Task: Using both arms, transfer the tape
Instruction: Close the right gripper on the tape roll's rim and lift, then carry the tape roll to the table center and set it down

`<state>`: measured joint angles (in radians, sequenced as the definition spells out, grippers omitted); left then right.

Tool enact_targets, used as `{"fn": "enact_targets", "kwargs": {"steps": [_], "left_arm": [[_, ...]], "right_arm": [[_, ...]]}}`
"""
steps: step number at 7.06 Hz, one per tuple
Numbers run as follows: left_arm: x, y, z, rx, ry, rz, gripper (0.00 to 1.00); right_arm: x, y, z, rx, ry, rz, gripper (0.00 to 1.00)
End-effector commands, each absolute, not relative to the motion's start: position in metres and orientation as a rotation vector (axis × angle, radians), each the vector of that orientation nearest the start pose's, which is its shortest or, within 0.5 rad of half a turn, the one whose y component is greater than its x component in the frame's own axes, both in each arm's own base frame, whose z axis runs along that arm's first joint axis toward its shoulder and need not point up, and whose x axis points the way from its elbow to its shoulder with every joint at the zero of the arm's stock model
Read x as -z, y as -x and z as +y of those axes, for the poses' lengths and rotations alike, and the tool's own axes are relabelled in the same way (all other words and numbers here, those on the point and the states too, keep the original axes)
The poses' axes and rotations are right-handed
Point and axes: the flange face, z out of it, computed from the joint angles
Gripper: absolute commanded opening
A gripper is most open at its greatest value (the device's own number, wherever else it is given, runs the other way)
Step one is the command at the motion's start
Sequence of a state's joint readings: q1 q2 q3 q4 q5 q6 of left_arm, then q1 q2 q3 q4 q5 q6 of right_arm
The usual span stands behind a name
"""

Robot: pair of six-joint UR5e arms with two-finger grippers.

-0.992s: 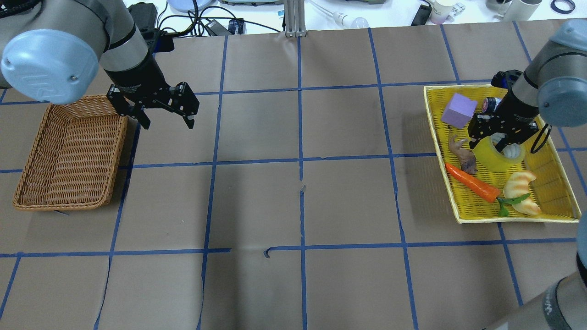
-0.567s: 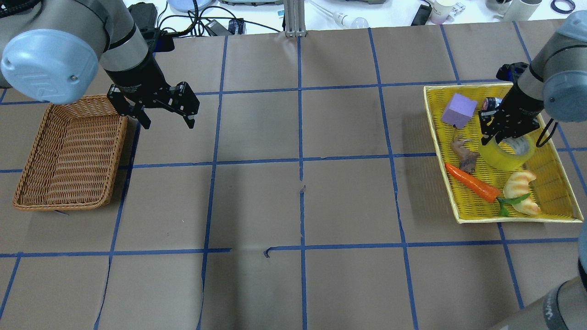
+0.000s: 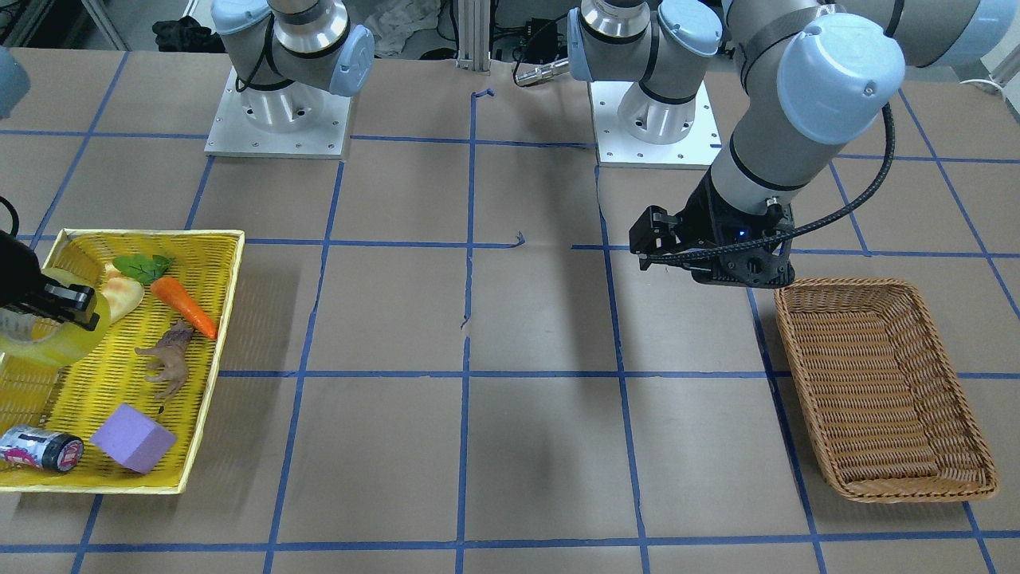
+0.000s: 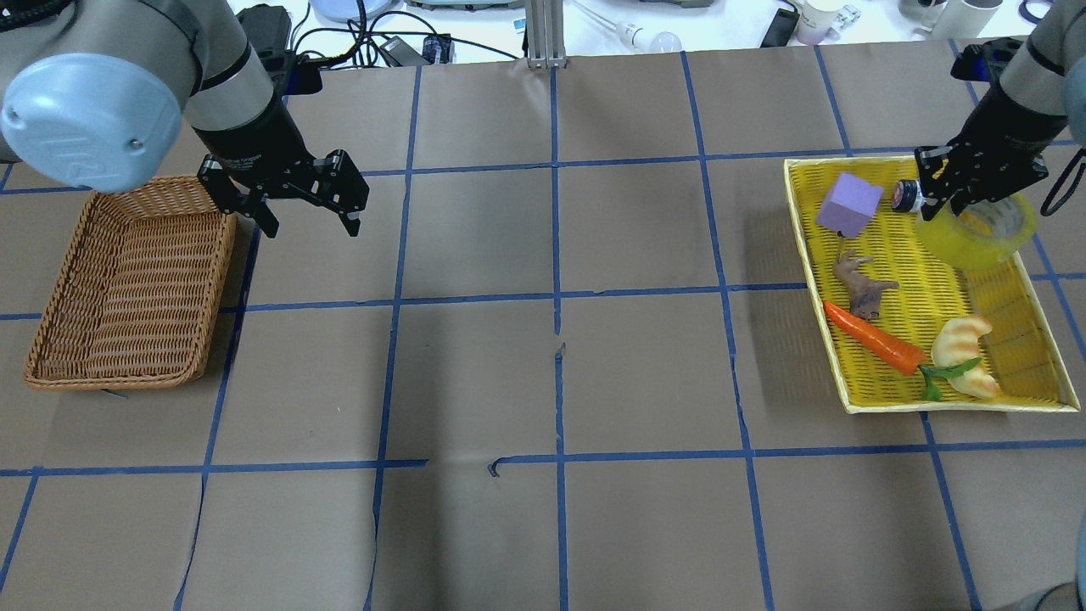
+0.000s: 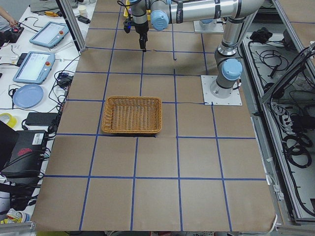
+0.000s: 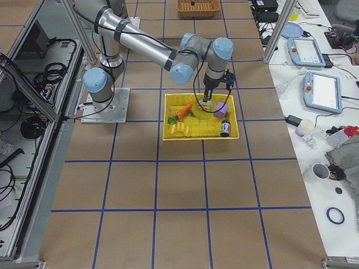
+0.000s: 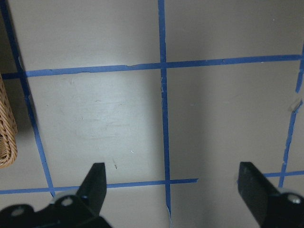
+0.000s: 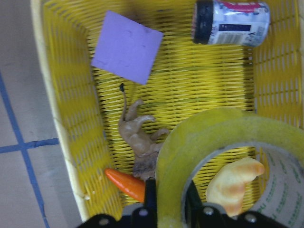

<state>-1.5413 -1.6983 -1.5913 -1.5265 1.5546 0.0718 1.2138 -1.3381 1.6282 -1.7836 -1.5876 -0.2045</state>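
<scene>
Right gripper (image 8: pixel 170 202) clamped on tape (image 8: pixel 209 137) wall, one finger inside core, one outside. Tape hangs above yellow tray (image 4: pixel 857 399), table's right end. Carry slowly toward table middle; rim pinch may let roll swing. Left gripper (image 4: pixel 310 227), fingers apart, hovers beside wicker basket (image 4: pixel 51 339) at left end: offer free rim.

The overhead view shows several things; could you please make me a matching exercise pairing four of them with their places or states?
1 tape
2 purple block
3 carrot
4 left tool

a open, beside the wicker basket
b in the yellow tray, by the croissant
c held by the right tool
d in the tray, by the small can

Pairs: 1-c, 2-d, 3-b, 4-a.
</scene>
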Motion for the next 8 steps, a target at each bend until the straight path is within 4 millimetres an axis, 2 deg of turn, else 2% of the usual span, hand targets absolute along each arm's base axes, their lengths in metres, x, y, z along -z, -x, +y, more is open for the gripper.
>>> {"fn": "enact_targets", "kwargs": {"steps": [1, 2, 4, 7, 8], "left_arm": [[-0.417, 0.117, -0.535, -0.161, -0.06, 3.153, 1.0], [-0.422, 0.116, -0.536, -0.147, -0.055, 3.153, 1.0], [-0.432, 0.116, -0.535, -0.096, -0.053, 3.15, 1.0], [-0.432, 0.116, -0.534, -0.096, -0.053, 3.15, 1.0], [-0.429, 0.116, -0.534, -0.106, -0.055, 3.15, 1.0]], "right_arm": [[-0.36, -0.031, -0.581, -0.106, -0.248, 3.139, 0.0], [-0.36, -0.092, -0.576, -0.082, -0.222, 3.148, 0.0], [-0.345, -0.189, -0.562, -0.067, -0.288, 3.15, 0.0], [-0.321, -0.32, -0.522, -0.076, -0.329, 3.047, 0.0], [-0.315, -0.347, -0.511, -0.076, -0.342, 3.025, 0.0]]}}
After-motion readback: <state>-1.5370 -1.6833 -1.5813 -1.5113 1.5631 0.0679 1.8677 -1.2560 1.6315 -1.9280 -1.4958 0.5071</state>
